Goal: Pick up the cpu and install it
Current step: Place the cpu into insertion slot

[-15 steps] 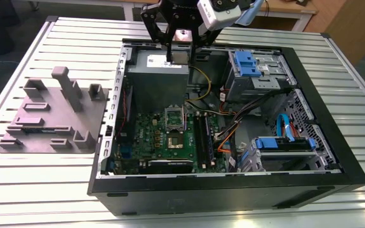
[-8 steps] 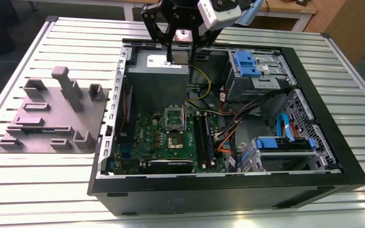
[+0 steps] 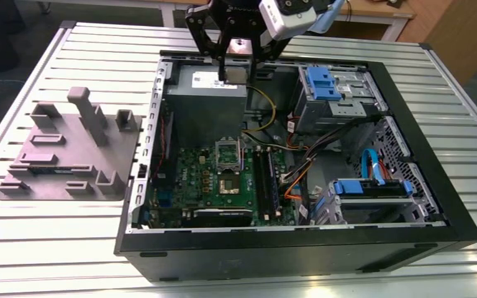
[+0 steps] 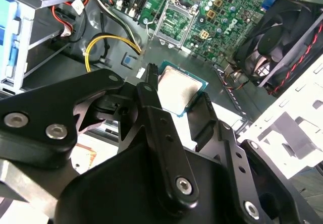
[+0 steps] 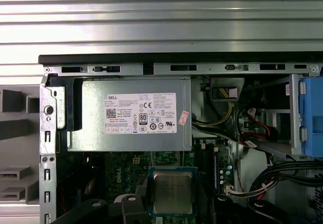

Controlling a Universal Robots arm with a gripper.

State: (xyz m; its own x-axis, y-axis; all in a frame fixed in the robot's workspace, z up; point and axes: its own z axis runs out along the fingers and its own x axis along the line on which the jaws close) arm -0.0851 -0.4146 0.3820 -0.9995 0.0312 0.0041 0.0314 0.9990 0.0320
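Slatted metal table (image 3: 56, 248), open computer case (image 3: 305, 248) lying on it toward the edge at the exterior view's right. Grey moulded tray (image 3: 69, 155) with upright posts sits near the table edge at the exterior view's left, just beside the case. Gripper (image 3: 236, 73) hangs over the case wall farthest from the exterior camera, above the grey power supply (image 3: 205, 99) with its white label. Fingers (image 4: 149, 90) pressed in on two opposite edges of the cpu (image 4: 179, 88), pinching it; one black finger on each side in both wrist views. The cpu (image 5: 172, 191) is held flat, silver-grey metal top toward the wrist cameras, darker rim showing round it. It is in the air, touching only the fingers, over the border between power supply (image 5: 136, 115) and green motherboard (image 3: 222, 180). The socket (image 4: 174, 22) on the motherboard lies well apart from the cpu, toward the middle of the case. Black fan (image 4: 277, 37) near the socket in the second wrist view. Blue-fronted drive cage (image 3: 322, 84) at the case's corner beside the gripper; yellow cable (image 4: 108, 42) running between.
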